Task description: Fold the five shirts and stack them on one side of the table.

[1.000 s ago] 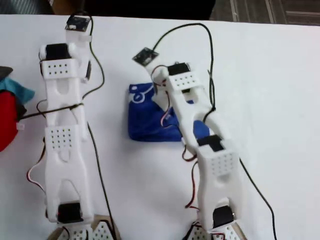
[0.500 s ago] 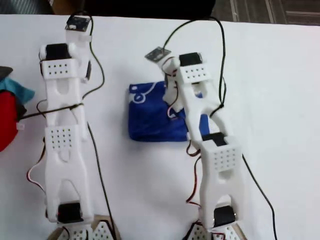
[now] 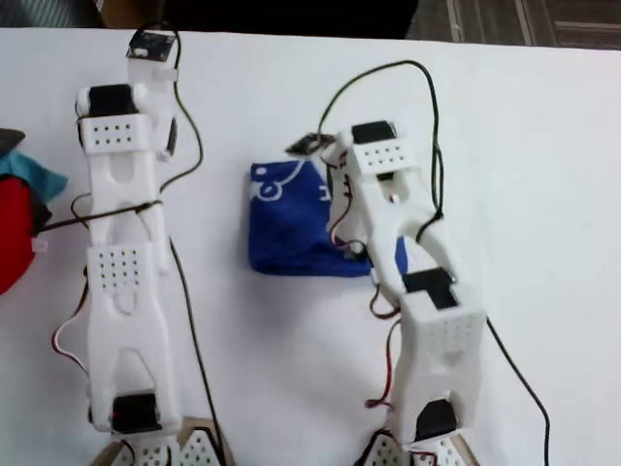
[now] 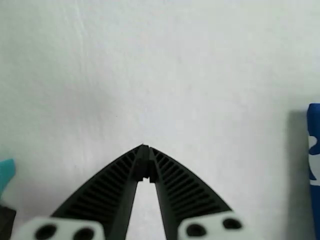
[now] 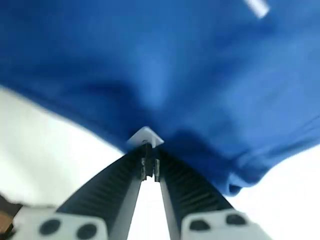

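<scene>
Two white arms stood side by side over the white table (image 3: 543, 146). The left arm (image 3: 121, 243) stretched up the left of the high frame toward the upper left corner. Its gripper (image 4: 145, 165) had its jaws pressed together, holding nothing, above bare tabletop. The right arm (image 3: 427, 320) rose from the lower right of centre and leaned over the right part of the blue shirt (image 3: 286, 228). That shirt lay folded into a rough square at the middle of the frame, a white print showing at its upper left corner. In the right wrist view, the right gripper (image 5: 149, 167) had its jaws drawn narrow, almost meeting, with the tips at the shirt's lower edge. A small white tag (image 5: 145, 136) sat just past them; I could not tell whether any cloth was pinched. At the far left edge of the high frame lay a red shirt (image 3: 12, 238) with a teal cloth (image 3: 39, 180) above it, well apart from the blue one.
</scene>
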`<move>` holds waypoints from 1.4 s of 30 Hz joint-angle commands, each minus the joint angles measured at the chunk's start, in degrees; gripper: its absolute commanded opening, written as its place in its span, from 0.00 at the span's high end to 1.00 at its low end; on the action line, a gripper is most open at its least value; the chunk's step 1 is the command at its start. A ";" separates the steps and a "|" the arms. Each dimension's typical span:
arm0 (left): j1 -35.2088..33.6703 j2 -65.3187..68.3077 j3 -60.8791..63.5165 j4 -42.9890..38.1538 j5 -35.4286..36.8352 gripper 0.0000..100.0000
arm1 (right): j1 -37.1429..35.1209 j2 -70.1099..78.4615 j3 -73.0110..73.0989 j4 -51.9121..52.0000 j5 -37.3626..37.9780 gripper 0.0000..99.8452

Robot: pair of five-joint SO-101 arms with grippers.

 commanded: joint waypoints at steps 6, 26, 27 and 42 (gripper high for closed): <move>-0.18 0.09 -0.31 -1.05 0.00 0.97 | 1.27 -14.46 1.58 -11.12 -0.09 0.98; 7.30 4.31 -0.66 0.62 0.09 0.97 | 5.58 28.18 -41.23 -17.27 -6.51 0.98; 7.21 4.31 -0.66 0.53 0.09 0.97 | 5.32 30.20 -43.08 -15.69 -6.42 0.98; 7.03 4.40 -0.31 0.26 0.00 0.97 | 5.23 29.05 -72.79 0.84 -6.77 0.98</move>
